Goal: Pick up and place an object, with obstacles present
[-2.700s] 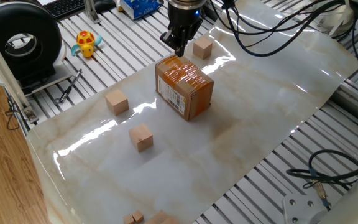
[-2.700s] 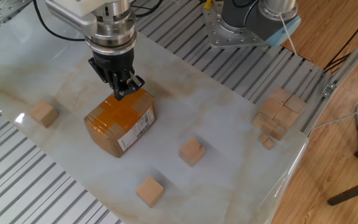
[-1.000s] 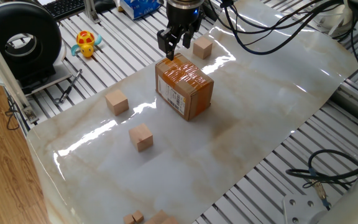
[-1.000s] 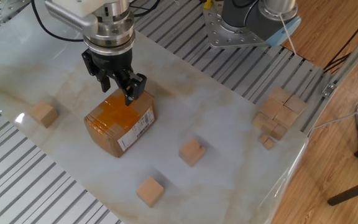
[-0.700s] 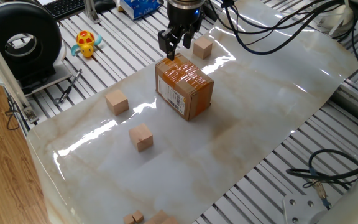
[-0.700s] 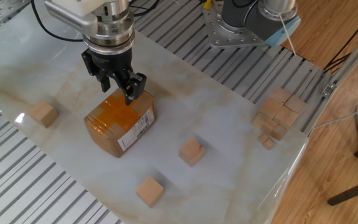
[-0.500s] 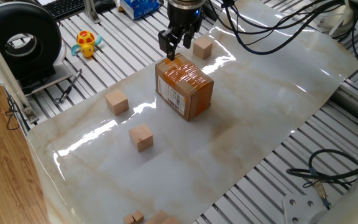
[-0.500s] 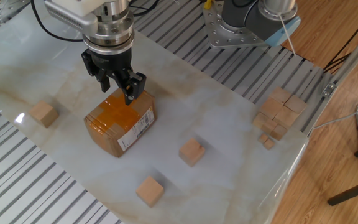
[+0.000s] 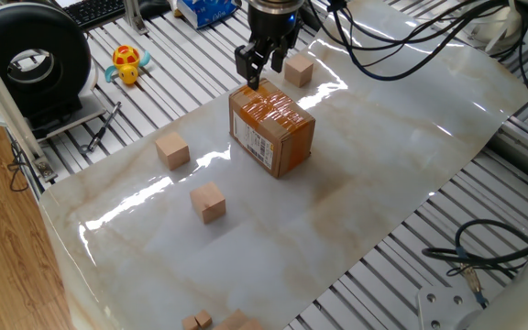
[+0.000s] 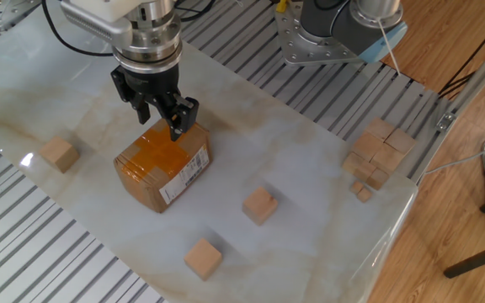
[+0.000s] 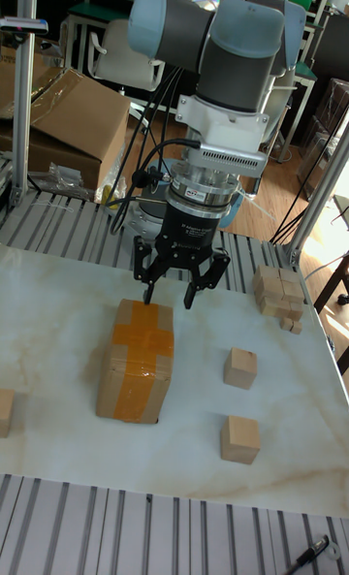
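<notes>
The brown cardboard box (image 9: 273, 128) (image 10: 162, 164) (image 11: 136, 360), topped with orange tape, stands on the marble sheet. My gripper (image 9: 256, 73) (image 10: 160, 120) (image 11: 169, 296) hangs open just above the box's far top edge, with nothing between its fingers. Three alike tan wooden cubes lie around the box. One cube (image 9: 298, 69) (image 10: 59, 154) is just beyond the gripper. Another cube (image 9: 172, 149) (image 10: 260, 204) (image 11: 239, 367) and a third cube (image 9: 208, 202) (image 10: 203, 257) (image 11: 239, 438) lie on the box's other side. I cannot tell which cube is the object.
A pile of wooden blocks (image 10: 377, 151) (image 11: 281, 294) sits at one end of the sheet. A yellow toy turtle (image 9: 128, 64) and a black round reel (image 9: 35, 64) lie off the sheet on the slatted table. Cables (image 9: 401, 37) trail behind the arm.
The gripper was shut with its tips at the box's top 2.7 s ago; it has since opened. Over the last second it has barely moved.
</notes>
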